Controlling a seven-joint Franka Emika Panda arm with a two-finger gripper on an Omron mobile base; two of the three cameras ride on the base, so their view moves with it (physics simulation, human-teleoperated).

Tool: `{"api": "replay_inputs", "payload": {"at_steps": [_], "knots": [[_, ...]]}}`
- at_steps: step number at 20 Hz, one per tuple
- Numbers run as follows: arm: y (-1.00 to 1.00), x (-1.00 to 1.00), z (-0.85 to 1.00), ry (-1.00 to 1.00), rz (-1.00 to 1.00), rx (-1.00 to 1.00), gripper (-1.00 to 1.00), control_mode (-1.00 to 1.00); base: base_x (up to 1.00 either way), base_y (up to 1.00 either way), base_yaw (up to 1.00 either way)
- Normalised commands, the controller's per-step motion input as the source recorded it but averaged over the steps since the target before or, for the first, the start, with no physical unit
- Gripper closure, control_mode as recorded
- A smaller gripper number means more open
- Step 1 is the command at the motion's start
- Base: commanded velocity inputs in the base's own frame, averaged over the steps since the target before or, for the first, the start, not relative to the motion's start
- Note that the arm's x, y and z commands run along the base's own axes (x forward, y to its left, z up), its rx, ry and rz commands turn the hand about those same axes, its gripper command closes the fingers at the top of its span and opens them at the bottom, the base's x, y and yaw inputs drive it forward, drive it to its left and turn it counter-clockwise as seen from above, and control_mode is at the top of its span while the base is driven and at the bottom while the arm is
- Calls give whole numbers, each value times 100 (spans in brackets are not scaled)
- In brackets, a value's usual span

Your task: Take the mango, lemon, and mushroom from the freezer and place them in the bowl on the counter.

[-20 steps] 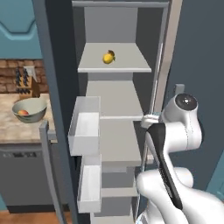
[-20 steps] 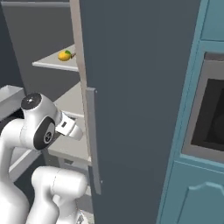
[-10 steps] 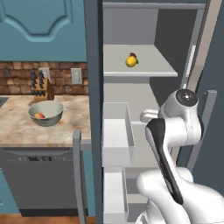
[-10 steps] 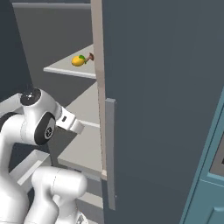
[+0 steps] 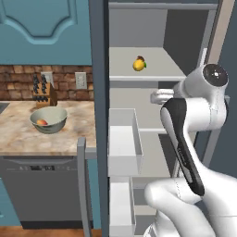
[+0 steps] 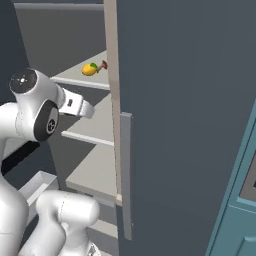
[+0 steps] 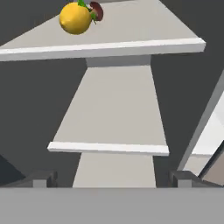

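Since the earlier frames the whole scene is shifted in both base views, so the base has been driven; the hand (image 7: 112, 177) is now brought closer to the open freezer (image 5: 157, 92). The freezer is faced by the hand, with its light grey shelves stacked straight ahead. The surface (image 5: 28, 139) is seen well off to the hand's left, and the bowl (image 5: 48, 120) is set on it, with the mango (image 5: 41, 122) lying inside. The lemon (image 7: 75, 17) is found on the shelf above and ahead of the hand, well apart from it. The mushroom (image 7: 96, 11) is seen touching the lemon, just behind it. The hand is released, its fingertips (image 7: 41, 178) spread wide, with nothing grasped.
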Motion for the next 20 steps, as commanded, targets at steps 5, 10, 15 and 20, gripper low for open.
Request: {"api": "replay_inputs", "payload": {"at_steps": [5, 10, 15, 20], "knots": [[7, 0, 93, -18, 2, -12, -100, -100, 0, 0, 0], [0, 21, 58, -6, 0, 1, -100, -100, 0, 0, 0], [5, 56, 5, -1, 0, 2, -100, -100, 0, 0, 0], [0, 88, 0, 0, 2, 12, -100, -100, 0, 0, 0]]}}
